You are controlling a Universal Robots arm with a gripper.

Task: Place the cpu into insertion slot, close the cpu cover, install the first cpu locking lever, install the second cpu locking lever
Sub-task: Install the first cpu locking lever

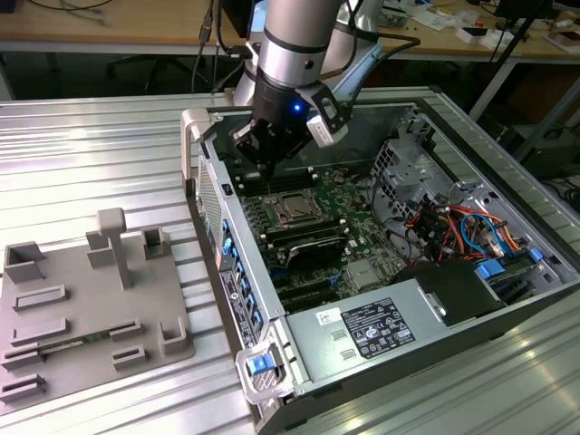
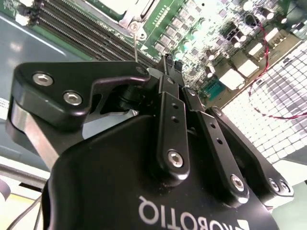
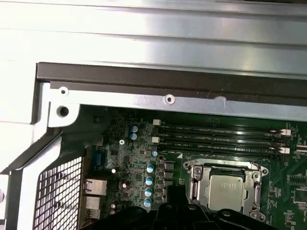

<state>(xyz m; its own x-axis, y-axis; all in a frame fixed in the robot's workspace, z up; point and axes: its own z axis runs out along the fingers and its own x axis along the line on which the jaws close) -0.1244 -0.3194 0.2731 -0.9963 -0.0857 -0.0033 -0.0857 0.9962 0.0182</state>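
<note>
Although the open computer case (image 1: 237, 290) takes up much of the exterior view, the work is on the green circuit board (image 1: 349, 195) inside it. There the gripper (image 1: 265, 168) hangs low just beside the insertion slot (image 1: 294, 210). In the second wrist view the gripper's (image 2: 171, 62) fingertips meet with no gap, and I can see nothing clamped between them.

In the first wrist view the cpu cover (image 3: 196, 187) lies flat on the slot. The cpu (image 3: 228, 191) sits inside it, its silvery top showing through the hollow middle, near the long black memory slots (image 3: 216, 139). So placing the cpu and closing the cover look done.

A thin metal rod (image 2: 135, 45), probably a locking lever, stands upright right beside the fingertips, so at least one lever seems unlatched. The other I cannot make out. The gripper's dark body cuts off the socket's near edge, and whether the rod touches a finger is unclear.
</note>
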